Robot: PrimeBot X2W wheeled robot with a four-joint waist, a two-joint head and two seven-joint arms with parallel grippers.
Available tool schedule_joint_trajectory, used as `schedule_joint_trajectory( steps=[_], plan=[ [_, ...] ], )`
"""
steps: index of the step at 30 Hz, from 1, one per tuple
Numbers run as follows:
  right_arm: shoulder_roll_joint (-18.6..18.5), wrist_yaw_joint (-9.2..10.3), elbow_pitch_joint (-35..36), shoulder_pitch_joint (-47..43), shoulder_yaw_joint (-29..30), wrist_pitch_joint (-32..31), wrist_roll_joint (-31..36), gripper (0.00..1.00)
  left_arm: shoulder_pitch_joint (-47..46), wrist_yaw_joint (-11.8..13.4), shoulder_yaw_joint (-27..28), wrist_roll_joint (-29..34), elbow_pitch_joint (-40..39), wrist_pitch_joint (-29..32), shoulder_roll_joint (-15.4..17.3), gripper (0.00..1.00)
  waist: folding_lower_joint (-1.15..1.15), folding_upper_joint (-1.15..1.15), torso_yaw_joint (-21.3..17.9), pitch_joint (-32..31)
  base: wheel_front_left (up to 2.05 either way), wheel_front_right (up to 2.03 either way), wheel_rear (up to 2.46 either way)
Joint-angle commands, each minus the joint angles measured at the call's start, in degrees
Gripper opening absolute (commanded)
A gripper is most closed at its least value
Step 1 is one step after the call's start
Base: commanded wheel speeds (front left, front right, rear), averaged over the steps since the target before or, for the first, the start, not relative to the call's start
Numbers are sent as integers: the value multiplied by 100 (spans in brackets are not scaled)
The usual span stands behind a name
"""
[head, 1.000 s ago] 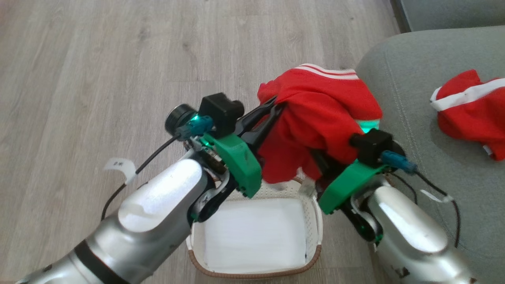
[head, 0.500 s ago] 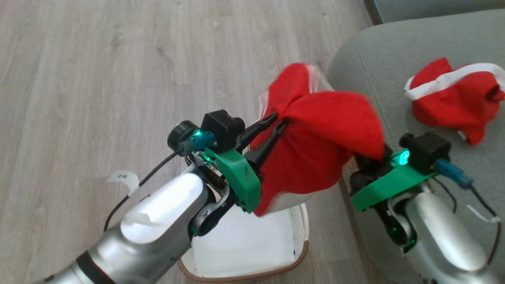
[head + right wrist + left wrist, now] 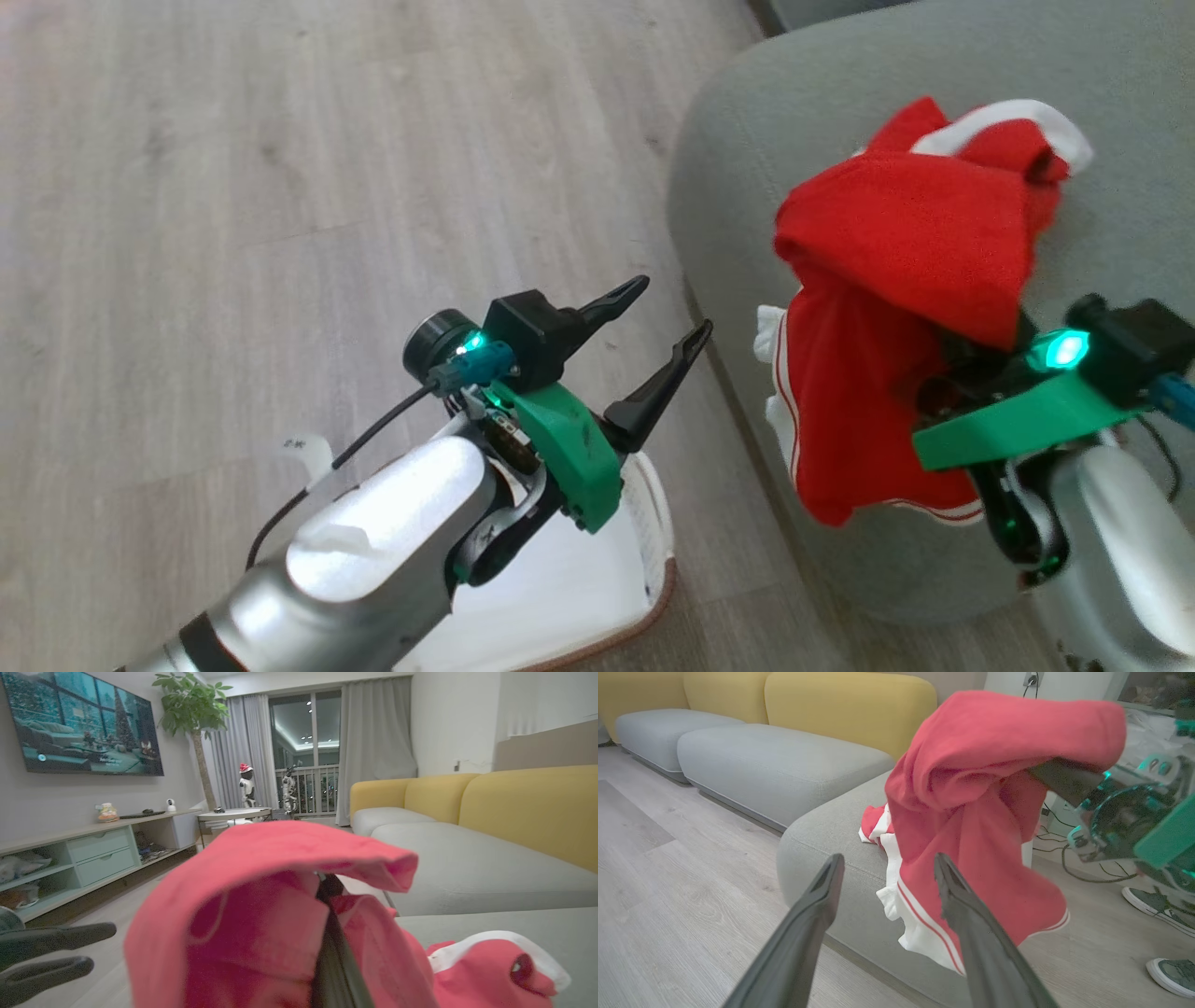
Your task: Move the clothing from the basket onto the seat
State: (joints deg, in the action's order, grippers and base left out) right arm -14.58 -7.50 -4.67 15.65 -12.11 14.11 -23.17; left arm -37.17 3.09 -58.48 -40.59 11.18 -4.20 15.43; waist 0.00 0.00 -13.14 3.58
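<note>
Clothing (image 3: 896, 280) clamped in jaws of right gripper (image 3: 330, 891) over grey-green seat (image 3: 747, 140); left gripper (image 3: 670, 304), jaws apart, above wood floor (image 3: 233, 187).

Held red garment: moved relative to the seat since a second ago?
Yes. The held garment went right: from above the basket to over the edge of the seat, hanging from the right gripper; the left gripper has let go.

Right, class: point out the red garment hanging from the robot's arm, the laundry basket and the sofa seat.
hanging red garment (image 3: 896, 233), head view, upper fold.
laundry basket (image 3: 649, 532), head view, perforated side wall.
sofa seat (image 3: 738, 168), head view, bare rounded corner.
</note>
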Motion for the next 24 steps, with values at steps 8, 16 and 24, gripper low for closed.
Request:
schedule_joint_trajectory(
  steps=[8, 16, 24],
  plan=[
    [-52, 1, 894, -202, 317, -242, 170, 0, -259, 97, 221, 110, -255, -70, 189, 100, 0, 0, -693, 136, 0, 0, 0],
    [-13, 1, 1216, -346, 465, -352, 226, 0, -284, 121, 215, 136, -236, -110, 217, 100, 0, 0, -1118, 233, 0, 0, 0],
    [68, 1, 1520, -438, 607, -441, 314, 0, -324, 144, 211, 131, -224, -139, 191, 100, 0, 0, -1388, 290, 0, 0, 0]
  ],
)
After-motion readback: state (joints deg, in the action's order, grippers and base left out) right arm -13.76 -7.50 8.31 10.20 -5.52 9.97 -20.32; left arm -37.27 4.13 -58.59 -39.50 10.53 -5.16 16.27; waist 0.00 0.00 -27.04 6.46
